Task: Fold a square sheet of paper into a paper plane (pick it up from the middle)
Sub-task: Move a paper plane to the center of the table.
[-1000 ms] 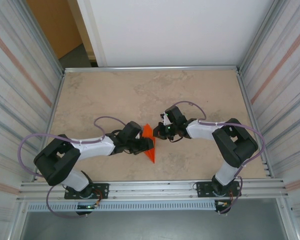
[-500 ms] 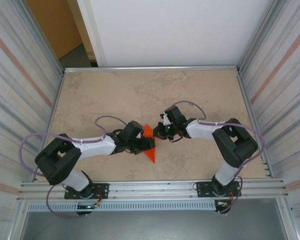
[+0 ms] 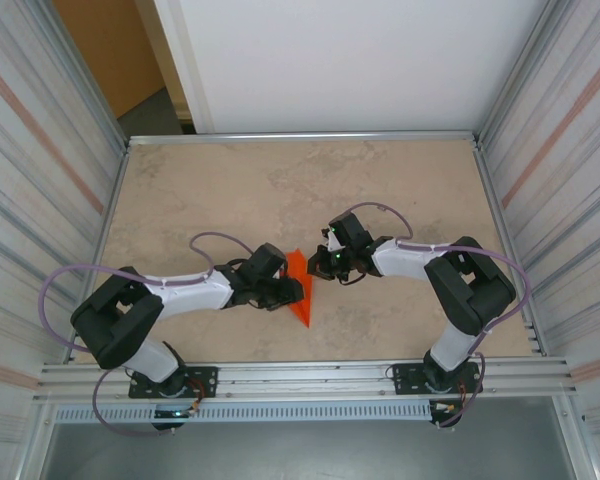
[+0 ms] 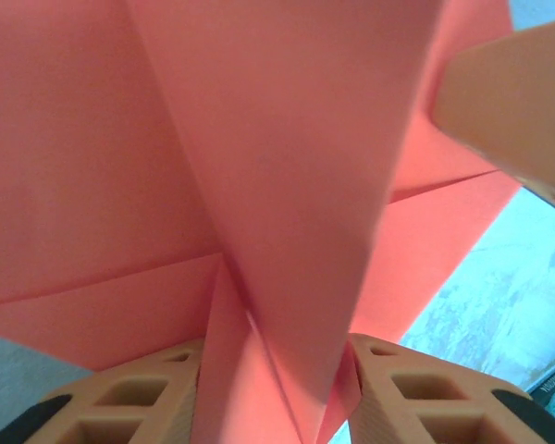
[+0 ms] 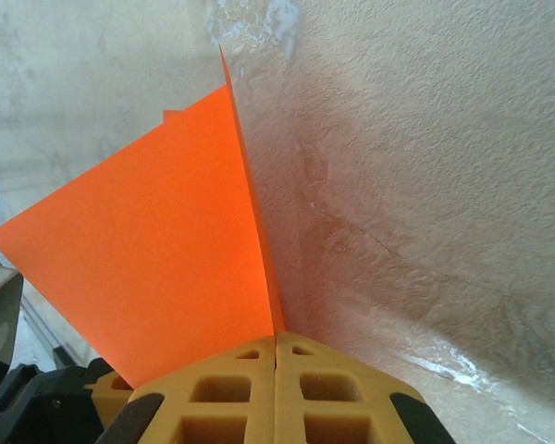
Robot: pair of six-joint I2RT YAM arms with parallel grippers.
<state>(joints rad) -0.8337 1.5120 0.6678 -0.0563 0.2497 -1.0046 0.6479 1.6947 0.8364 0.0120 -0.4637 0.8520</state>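
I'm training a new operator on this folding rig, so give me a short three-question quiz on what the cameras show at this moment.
1. True or false: the folded bright orange paper lies flat and untouched on the beige stone-patterned table.
2. Which arm's jaws are pressed fully together on an edge of the paper? A) left B) right C) neither
3. Fill in: in the left wrist view, a creased ridge of the paper runs ____ the left jaws.
Key: 1 false; 2 B, the right jaws; 3 between.
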